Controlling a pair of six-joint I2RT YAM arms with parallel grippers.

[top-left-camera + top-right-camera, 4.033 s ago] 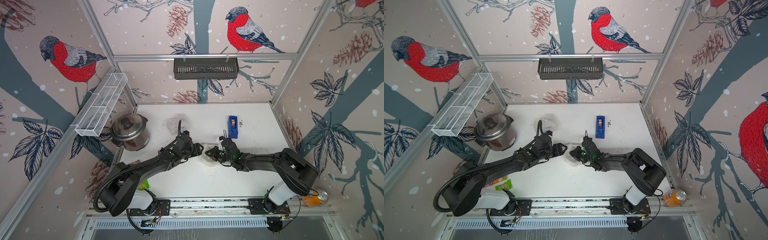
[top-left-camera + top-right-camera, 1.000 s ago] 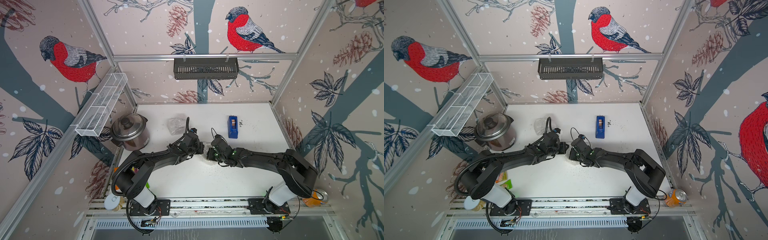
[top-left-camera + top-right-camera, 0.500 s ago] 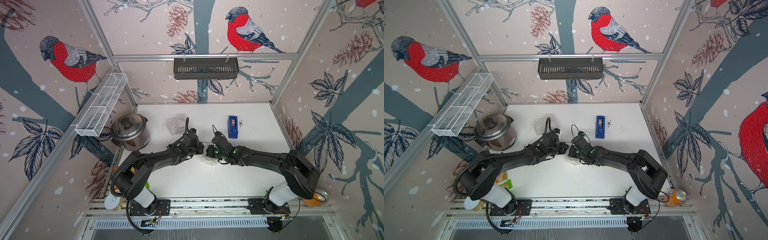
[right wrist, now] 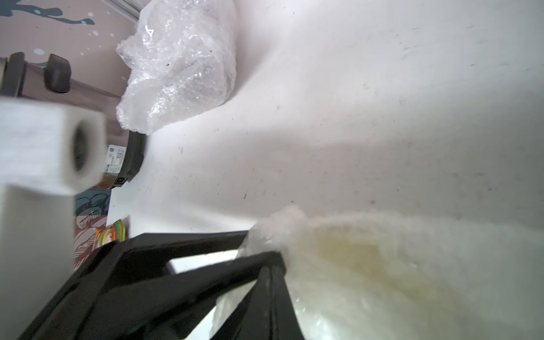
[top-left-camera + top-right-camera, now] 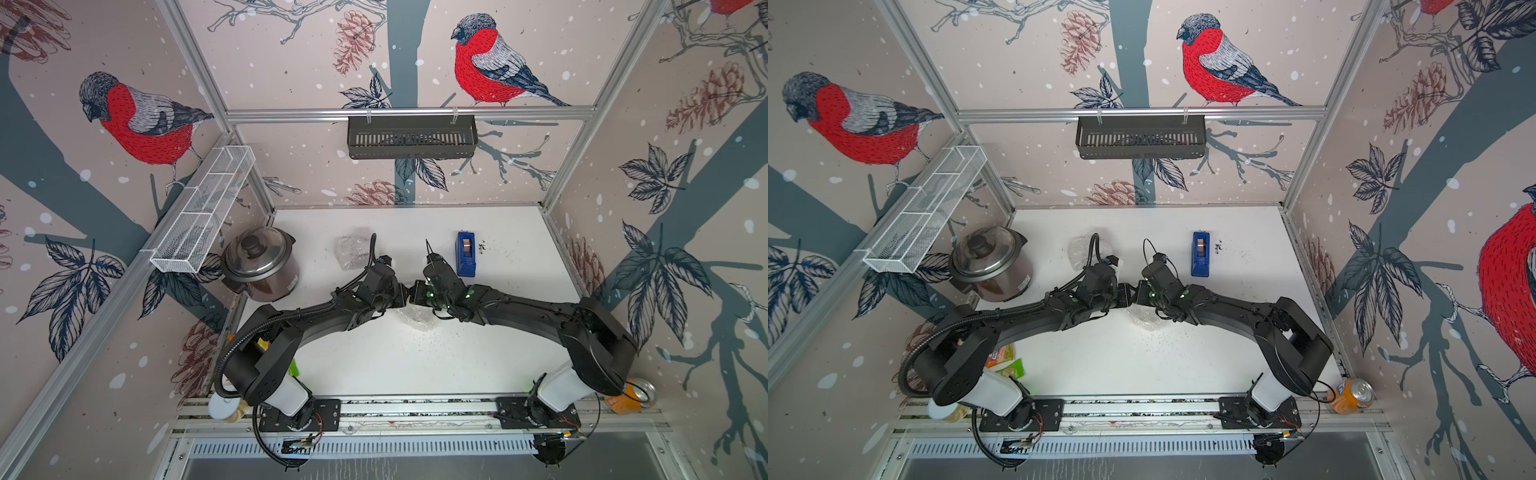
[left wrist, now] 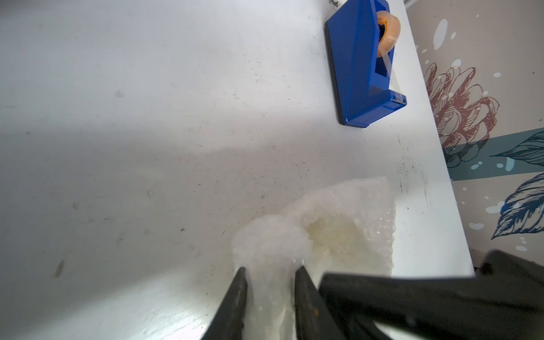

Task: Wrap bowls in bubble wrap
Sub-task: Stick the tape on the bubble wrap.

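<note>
Bubble wrap (image 6: 338, 235) btwn L gripper (image 6: 269, 269) jaws

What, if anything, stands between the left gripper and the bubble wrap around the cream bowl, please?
Nothing visible does: the left gripper stands with its fingers apart astride a fold of the bubble wrap, with the cream bowl beyond, inside it. The right gripper pinches the same wrap.
</note>
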